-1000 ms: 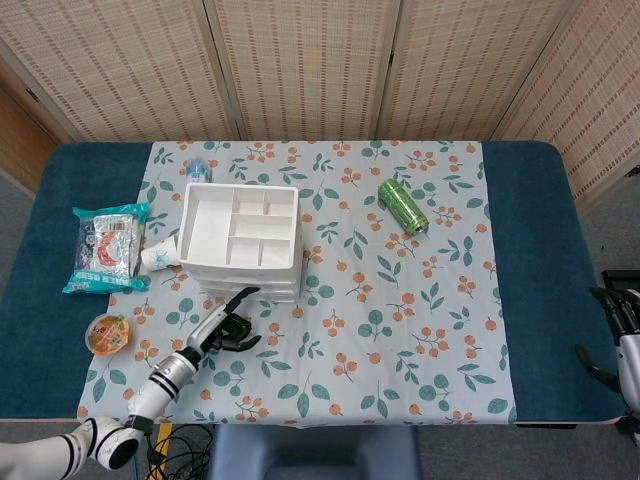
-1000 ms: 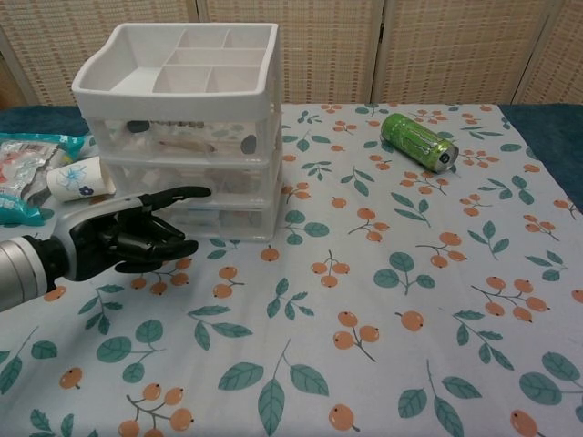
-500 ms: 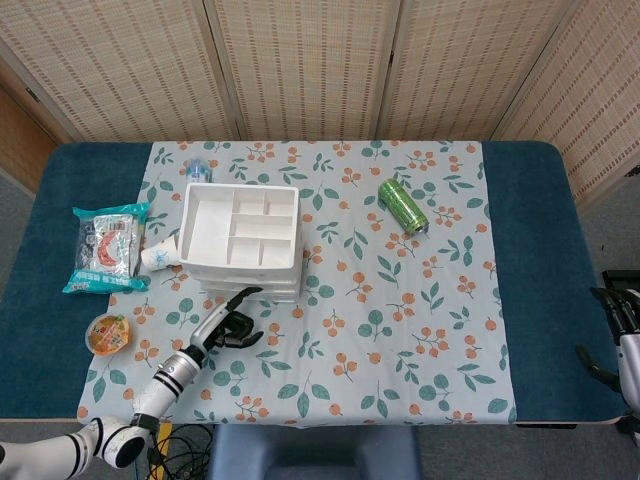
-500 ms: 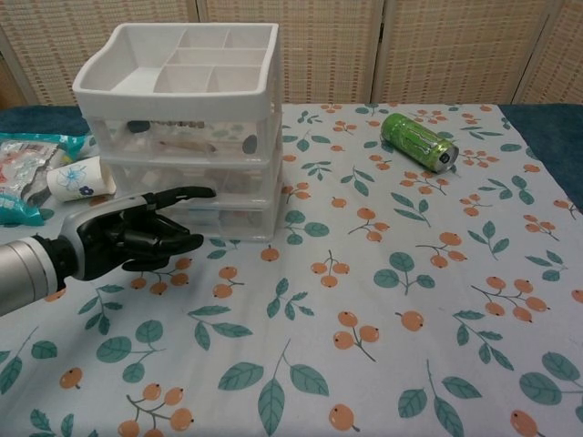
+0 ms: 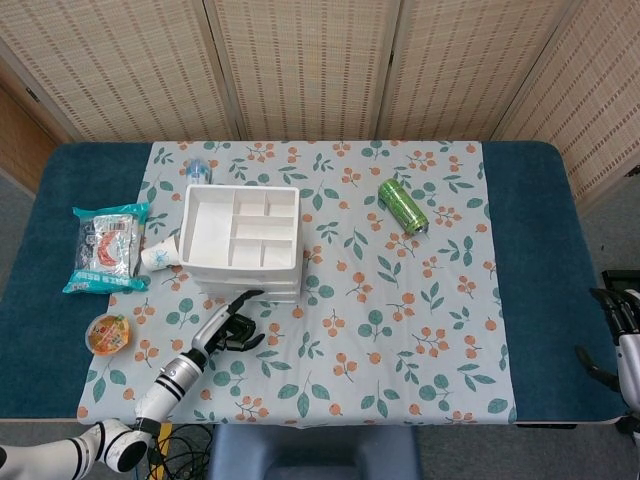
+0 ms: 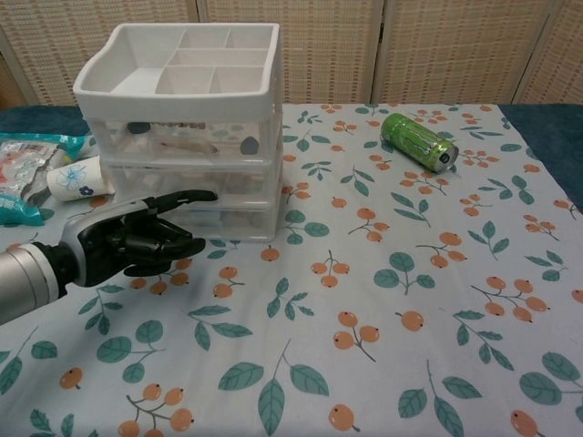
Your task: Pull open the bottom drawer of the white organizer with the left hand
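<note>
The white organizer stands on the left half of the worktop, its three drawers facing the robot, and the bottom drawer is the lowest front, just above the flowered cloth and not yet pulled out. The left robot hand sits directly in front of that drawer on the robot's side, low over the cloth, so the drawer lies straight ahead of it, away from the robot and a touch to its right. One finger reaches forward, its tip at the level of the middle drawer's front and very close to it; whether it already touches cannot be told from either view. The other fingers are curled loosely inward and hold nothing, so the robot hand is empty and part closed, not yet hooked on anything. The drawer front runs left to right across the view, and the drawer would slide toward the robot, so the pull axis runs at a slant to the forearm's line of approach. My judgement is that the coming move turns on getting fingertips under or behind the drawer's lip near its middle, then drawing straight back; a pull from the left end may skew the drawer or drag the whole light organizer forward. The right robot hand is far off at the right edge of the worktop, well apart from the organizer, fingers apart and holding nothing, so the left is much the nearer
</note>
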You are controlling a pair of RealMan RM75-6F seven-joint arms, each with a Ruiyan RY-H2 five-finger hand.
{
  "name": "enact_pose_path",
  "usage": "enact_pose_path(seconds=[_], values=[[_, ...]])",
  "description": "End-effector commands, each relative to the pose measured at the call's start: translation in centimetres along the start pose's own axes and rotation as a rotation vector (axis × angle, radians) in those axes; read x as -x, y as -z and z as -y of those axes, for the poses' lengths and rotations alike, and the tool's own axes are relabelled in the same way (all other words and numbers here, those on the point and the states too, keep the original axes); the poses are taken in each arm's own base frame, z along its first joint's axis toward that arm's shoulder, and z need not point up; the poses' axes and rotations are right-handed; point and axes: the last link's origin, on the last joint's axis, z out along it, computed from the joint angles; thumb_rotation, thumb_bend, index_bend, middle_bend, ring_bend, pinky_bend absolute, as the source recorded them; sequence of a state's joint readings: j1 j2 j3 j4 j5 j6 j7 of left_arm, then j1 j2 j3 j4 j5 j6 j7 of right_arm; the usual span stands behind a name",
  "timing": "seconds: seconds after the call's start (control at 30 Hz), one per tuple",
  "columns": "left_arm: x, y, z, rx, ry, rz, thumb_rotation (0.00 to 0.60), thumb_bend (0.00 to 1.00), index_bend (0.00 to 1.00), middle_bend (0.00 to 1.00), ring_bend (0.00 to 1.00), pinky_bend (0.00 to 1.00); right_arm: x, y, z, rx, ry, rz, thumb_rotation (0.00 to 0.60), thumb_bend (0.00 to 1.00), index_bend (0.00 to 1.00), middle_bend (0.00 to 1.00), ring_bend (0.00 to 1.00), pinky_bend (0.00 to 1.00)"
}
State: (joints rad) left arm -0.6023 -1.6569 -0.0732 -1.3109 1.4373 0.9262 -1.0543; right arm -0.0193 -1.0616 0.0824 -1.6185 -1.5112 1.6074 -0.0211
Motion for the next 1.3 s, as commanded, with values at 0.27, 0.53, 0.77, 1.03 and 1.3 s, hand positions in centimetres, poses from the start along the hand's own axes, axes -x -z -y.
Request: enact_pose_path(seconds=[0.27,0.53,0.77,1.03,1.3], values=[[0.5,0.8,0.1,0.015,-0.006,0.004,0.6,0.32,0.13,0.85,1.0,1.0,0.1,0.1,-0.1,0.0,-0.005,-0.001,0.6,0.28,0.13,0.18,0.16,0.17],[1.0,1.5,0.1,0.018,-0.014,0.023,0.6,0.32,0.13,0.85,1.0,1.0,0.1,0.3,-0.2,0.002,-0.006,-0.003,0.6,0.28,0.13,0.18,0.16,0.17],[1.2,2.1,0.2,0.013,-0.018,0.038,0.6,0.32,0.13,0.85,1.0,1.0,0.1,0.4,-0.2,0.003,-0.008,-0.003,0.6,0.28,0.12,0.18,0.16,0.17],[1.0,2.7,0.1,-0.013,-0.044,0.062,0.6,0.32,0.13,0.84,1.0,1.0,0.3,0.3,-0.2,0.005,-0.009,0.002,0.6,0.28,0.12,0.18,0.16,0.17],[0.8,3.4,-0.1,-0.034,-0.237,0.096,0.6,0.32,0.12,0.83,1.0,1.0,0.3,0.3,-0.2,0.005,-0.008,0.002,0.6,0.28,0.12,0.18,0.16,0.17]])
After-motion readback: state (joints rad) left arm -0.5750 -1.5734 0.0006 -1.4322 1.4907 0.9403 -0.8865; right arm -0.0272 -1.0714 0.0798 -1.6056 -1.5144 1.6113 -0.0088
